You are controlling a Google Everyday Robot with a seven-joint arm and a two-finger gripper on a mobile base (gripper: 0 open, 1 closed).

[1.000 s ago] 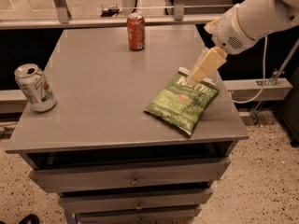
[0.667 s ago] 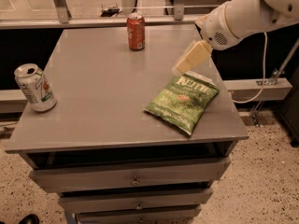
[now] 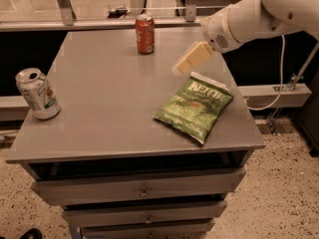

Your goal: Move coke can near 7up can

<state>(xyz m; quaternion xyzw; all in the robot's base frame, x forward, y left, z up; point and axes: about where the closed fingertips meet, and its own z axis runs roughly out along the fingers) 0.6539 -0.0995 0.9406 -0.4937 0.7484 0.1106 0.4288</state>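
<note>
Nothing done yet: coke can (image 3: pixel 144 33) left ungrasped, well apart from 7up can (image 3: pixel 37 93)
The coke can is stood upright at the far edge of the bench (image 3: pixel 109 108), the 7up can by the left edge near the front-left corner. The end effector (image 3: pixel 192 59) is held toward the far-right corner, apart from the coke can; nothing is gripped, and its opening cannot be told. Reach, grasp and carry are judged outstanding

Grey worktop (image 3: pixel 109 108) over drawers (image 3: pixel 139 188) on a speckled floor (image 3: pixel 284 193); a metal rail (image 3: pixel 75 25) runs behind its far edge; the tool (image 3: pixel 192 59) hangs near the far-right corner.
</note>
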